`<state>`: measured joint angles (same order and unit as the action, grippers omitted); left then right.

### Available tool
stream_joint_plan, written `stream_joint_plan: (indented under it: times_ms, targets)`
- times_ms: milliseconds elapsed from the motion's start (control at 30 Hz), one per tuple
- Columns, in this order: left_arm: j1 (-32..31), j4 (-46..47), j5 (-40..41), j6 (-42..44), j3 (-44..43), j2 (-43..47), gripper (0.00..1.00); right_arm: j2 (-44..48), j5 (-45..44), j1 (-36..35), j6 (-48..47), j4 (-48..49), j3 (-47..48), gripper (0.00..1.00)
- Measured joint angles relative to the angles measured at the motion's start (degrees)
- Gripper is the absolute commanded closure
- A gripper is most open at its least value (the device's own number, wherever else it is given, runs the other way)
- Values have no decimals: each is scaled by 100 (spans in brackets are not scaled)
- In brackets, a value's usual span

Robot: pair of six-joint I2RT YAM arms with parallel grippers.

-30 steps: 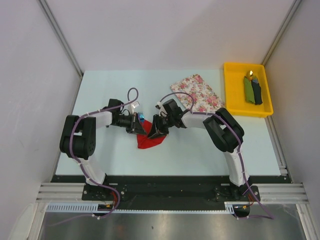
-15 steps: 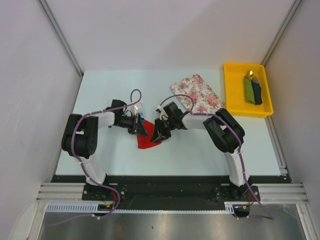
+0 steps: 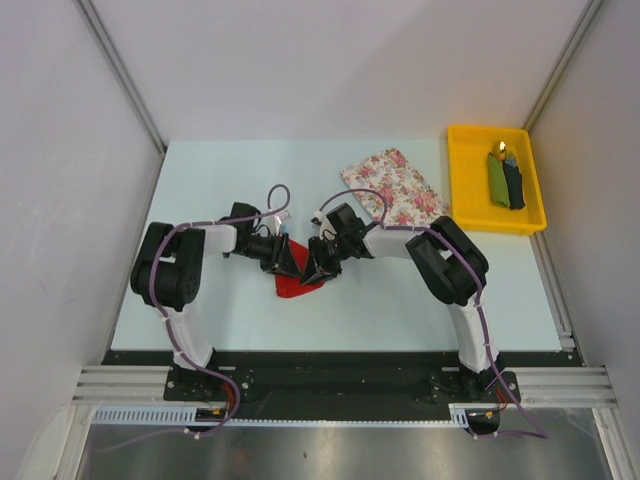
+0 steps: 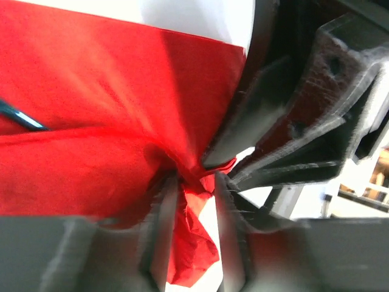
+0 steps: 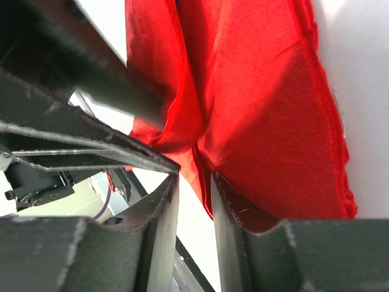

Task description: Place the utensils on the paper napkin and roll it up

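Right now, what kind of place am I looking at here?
Most likely a robot lab test cell: plain white walls box in a pale table, the left arm and right arm are bolted to a metal rail at its near edge, and a yellow tray sits alongside.

From my seat I see a pale blue-white table (image 3: 210,180) filling the middle of the top view, boxed in by plain light grey panels: a back wall (image 3: 330,60) across the top, a left wall (image 3: 50,200) and a right wall (image 3: 600,230). Grey metal posts (image 3: 120,75) slant down from the upper corners to the table's far corners. Along the lower part of the frame runs a silver aluminium rail (image 3: 340,383), and below it lies a brushed steel sheet (image 3: 330,450). The light is even and soft, and I get only faint shadows on the tabletop.
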<state>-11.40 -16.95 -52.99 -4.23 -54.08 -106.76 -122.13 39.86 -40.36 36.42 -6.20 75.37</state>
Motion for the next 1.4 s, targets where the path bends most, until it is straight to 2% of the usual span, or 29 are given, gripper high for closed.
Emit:
stream_joint_plan:
  times_ms: [67, 133, 300, 333, 500, 833, 1033, 1167, 1267, 1400]
  targets:
    - [2, 17, 39, -31, 0, -39, 45, 0, 63, 13, 2, -24, 0, 58]
    - [7, 24, -20, -68, -2, -39, 42, 15, 214, 37, 11, -120, -2, 57]
    - [22, 55, -168, -247, -4, -39, 39, 120, 426, 116, 120, -247, -68, 53]
    - [22, 59, -168, -275, -4, -39, 33, 129, 428, 131, 177, -199, -103, 53]
    - [33, 107, -254, -442, -4, -37, 30, 225, 605, 199, 564, 96, -343, 53]
    - [74, 579, -223, -680, 48, -39, 37, 186, 715, 295, 1742, 1464, -859, 55]
    - [109, 870, -210, -826, 107, -44, 46, 118, 595, 310, 1956, 1709, -881, 57]
    - [109, 935, -140, -839, 118, -61, 50, 57, 479, 345, 2009, 1759, -881, 62]
    - [116, 970, -136, -846, 131, -61, 53, 39, 323, 402, 2004, 1679, -861, 62]
    - [90, 933, -201, -892, 192, -66, 62, -7, 166, 518, 2055, 1692, -807, 61]
